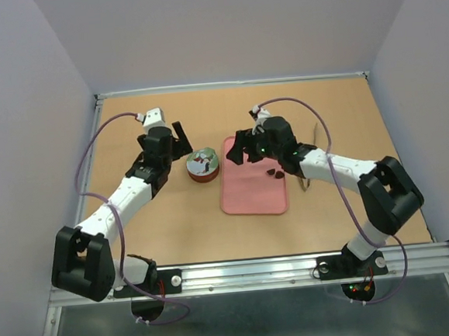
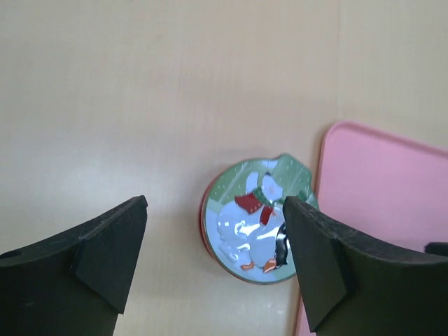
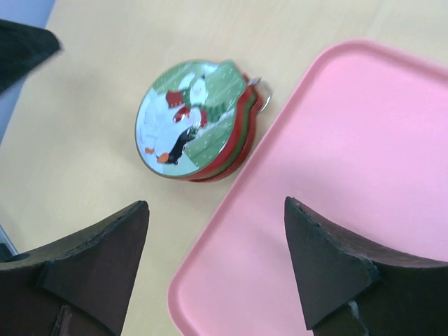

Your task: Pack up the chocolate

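A couple of dark brown chocolate pieces (image 1: 271,173) lie on the pink tray (image 1: 251,193), close under my right arm. The round red tin (image 1: 202,165), with a bird picture on its lid, sits shut just left of the tray. My left gripper (image 1: 182,144) hangs open above and left of the tin (image 2: 252,220) with nothing between its fingers. My right gripper (image 1: 243,151) is open too, hovering empty over the tray's far left corner (image 3: 350,140), with the tin (image 3: 189,119) ahead of it. No chocolate shows in either wrist view.
The tray (image 2: 378,189) almost touches the tin's right side. A pair of long tongs lies by the tray's right edge. One left-gripper finger (image 3: 21,49) shows at the top left of the right wrist view. Tall walls bound the brown tabletop (image 1: 151,228).
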Action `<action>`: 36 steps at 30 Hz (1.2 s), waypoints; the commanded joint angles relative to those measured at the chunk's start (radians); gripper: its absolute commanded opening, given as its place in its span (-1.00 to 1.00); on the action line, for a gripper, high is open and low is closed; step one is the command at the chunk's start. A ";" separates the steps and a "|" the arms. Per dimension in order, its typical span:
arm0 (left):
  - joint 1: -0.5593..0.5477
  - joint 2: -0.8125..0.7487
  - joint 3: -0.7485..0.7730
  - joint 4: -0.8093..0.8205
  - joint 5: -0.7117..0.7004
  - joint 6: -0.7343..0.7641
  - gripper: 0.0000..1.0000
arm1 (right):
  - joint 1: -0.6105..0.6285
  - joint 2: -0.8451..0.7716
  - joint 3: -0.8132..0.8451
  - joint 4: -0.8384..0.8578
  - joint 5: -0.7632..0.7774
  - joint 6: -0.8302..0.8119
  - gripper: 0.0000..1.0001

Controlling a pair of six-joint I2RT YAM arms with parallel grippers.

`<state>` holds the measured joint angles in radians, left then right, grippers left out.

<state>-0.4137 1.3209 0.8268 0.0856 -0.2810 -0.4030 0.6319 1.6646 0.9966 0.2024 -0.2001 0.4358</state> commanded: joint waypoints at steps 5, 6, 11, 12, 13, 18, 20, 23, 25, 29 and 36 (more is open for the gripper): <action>0.164 -0.178 0.045 0.019 -0.053 0.030 0.85 | -0.228 -0.225 -0.090 -0.155 0.183 -0.100 0.71; 0.174 -0.193 0.041 0.022 -0.053 0.021 0.86 | -0.251 -0.244 -0.101 -0.165 0.194 -0.103 0.72; 0.190 -0.273 0.028 0.029 -0.053 0.015 0.88 | -0.328 -0.348 -0.134 -0.265 0.324 -0.130 0.78; 0.190 -0.282 0.026 0.031 -0.050 0.016 0.88 | -0.334 -0.380 -0.141 -0.274 0.367 -0.137 0.79; 0.190 -0.291 0.025 0.029 -0.052 0.013 0.88 | -0.336 -0.396 -0.144 -0.285 0.390 -0.137 0.80; 0.190 -0.370 -0.008 0.043 -0.067 -0.007 0.88 | -0.339 -0.474 -0.161 -0.336 0.479 -0.135 0.83; 0.190 -0.391 -0.014 0.051 -0.067 -0.005 0.88 | -0.339 -0.505 -0.167 -0.339 0.487 -0.126 0.83; 0.187 -0.397 -0.011 0.051 -0.067 -0.002 0.88 | -0.339 -0.529 -0.170 -0.347 0.496 -0.127 0.83; 0.185 -0.397 -0.011 0.051 -0.072 0.003 0.88 | -0.339 -0.537 -0.170 -0.348 0.501 -0.129 0.83; 0.176 -0.405 -0.011 0.048 -0.095 0.007 0.88 | -0.339 -0.552 -0.165 -0.348 0.504 -0.128 0.83; 0.171 -0.423 -0.020 0.055 -0.110 0.015 0.89 | -0.339 -0.562 -0.159 -0.353 0.504 -0.127 0.84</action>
<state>-0.2356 0.9325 0.8238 0.0914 -0.3584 -0.4015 0.2939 1.1339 0.8391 -0.1558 0.2806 0.3168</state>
